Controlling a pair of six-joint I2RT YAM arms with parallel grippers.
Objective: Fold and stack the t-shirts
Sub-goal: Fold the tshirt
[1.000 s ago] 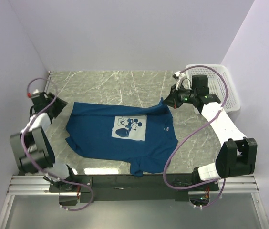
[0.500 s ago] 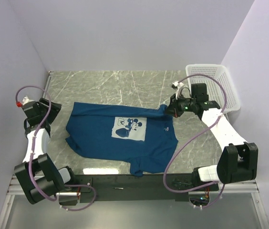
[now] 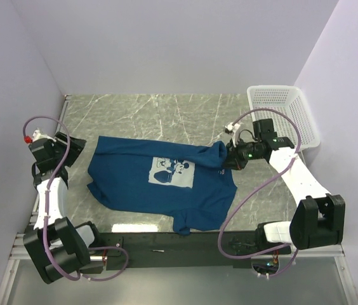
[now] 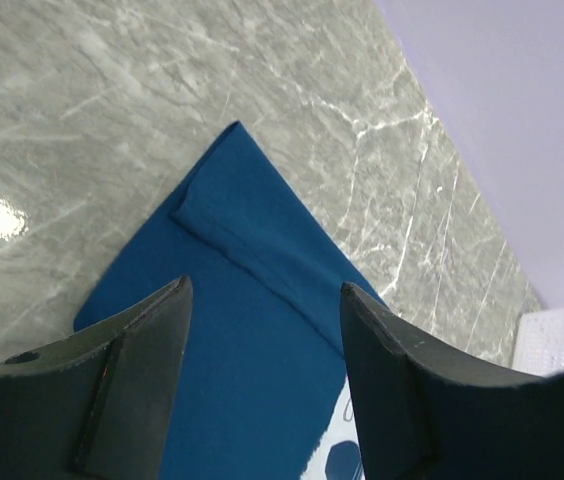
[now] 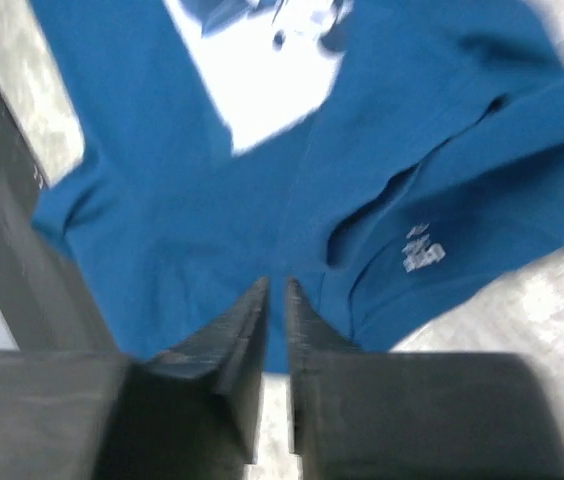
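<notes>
The dark blue short-sleeved cotton t-shirt (image 3: 134,190) lies spread chest-up on the grey marble-patterned table surface (image 3: 153,114), about midway between the left and right edges, with one lobe of cloth reaching the near edge. Its white-and-blue cartoon print (image 3: 171,171) faces upward. My left gripper (image 4: 264,292) hangs near the left edge of the surface, beside the shirt's left end. Its jaws stand wide apart with nothing between them, and a folded blue corner of cloth (image 4: 252,220) shows through the gap on the surface below. My right gripper (image 5: 274,288) is at the shirt's far right corner, where the cloth is bunched and raised against it. Its jaws are drawn almost together, leaving only a thin slit; the wrist view is blurred, and I cannot tell whether any cloth is pinched in that slit. A white plastic mesh basket (image 3: 306,114) occupies the far right corner of the surface
</notes>
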